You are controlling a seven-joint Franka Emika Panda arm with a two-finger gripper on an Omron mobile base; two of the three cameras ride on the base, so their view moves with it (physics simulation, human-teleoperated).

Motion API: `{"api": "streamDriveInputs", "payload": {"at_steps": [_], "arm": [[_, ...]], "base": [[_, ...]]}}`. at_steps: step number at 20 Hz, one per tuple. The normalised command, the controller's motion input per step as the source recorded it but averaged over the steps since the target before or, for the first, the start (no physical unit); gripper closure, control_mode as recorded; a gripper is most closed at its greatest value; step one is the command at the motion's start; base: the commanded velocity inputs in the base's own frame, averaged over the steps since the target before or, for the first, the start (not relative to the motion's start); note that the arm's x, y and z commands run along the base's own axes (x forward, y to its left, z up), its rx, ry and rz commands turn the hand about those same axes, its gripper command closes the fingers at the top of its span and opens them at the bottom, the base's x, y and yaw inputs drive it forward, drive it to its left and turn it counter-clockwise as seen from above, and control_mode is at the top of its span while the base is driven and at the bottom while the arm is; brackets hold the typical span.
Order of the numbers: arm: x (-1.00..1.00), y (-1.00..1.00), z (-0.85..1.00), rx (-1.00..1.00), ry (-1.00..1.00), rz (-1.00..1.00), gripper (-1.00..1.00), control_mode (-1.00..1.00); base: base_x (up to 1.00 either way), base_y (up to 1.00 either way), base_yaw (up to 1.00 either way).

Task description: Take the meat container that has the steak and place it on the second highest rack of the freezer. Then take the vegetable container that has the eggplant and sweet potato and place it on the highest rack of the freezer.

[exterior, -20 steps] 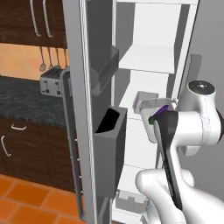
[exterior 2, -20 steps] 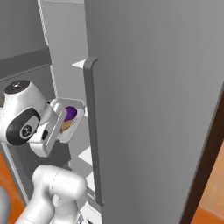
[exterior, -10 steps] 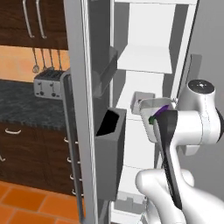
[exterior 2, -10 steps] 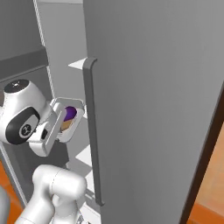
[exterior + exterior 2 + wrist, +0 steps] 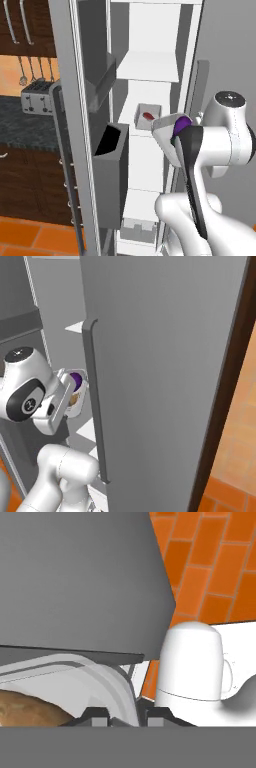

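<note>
Several white shelves (image 5: 150, 67) line the open freezer (image 5: 155, 150).

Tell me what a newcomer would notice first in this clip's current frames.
The white robot arm stands before the open freezer, its hand pinching the rim of a pale container that holds a purple eggplant and a sweet potato. Behind it, a second container with red steak already sits on a white shelf.

A silver toaster (image 5: 38, 98) sits on the dark counter (image 5: 20, 130) beneath hanging utensils (image 5: 31, 70).
</note>
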Motion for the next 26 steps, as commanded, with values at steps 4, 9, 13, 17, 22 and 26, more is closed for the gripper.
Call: {"api": "streamDriveInputs", "payload": {"at_steps": [4,9,13,17,22,26], "arm": [[0.00,0.00,0.00,0.00,0.00,0.00,1.00,1.00],[0.00,0.00,0.00,0.00,0.00,0.00,1.00,1.00],[0.00,0.00,0.00,0.00,0.00,0.00,1.00,1.00],[0.00,0.00,0.00,0.00,0.00,0.00,1.00,1.00],[0.00,0.00,0.00,0.00,0.00,0.00,1.00,1.00],[0.24,0.38,0.05,0.00,-0.01,-0.02,1.00,-1.00]], "base": [[0.04,0.00,-0.02],[0.01,0.26,0.00],[0.11,0.40,-0.01],[0.15,0.26,0.00],[0.03,0.19,0.00],[0.00,0.00,0.00]]}}
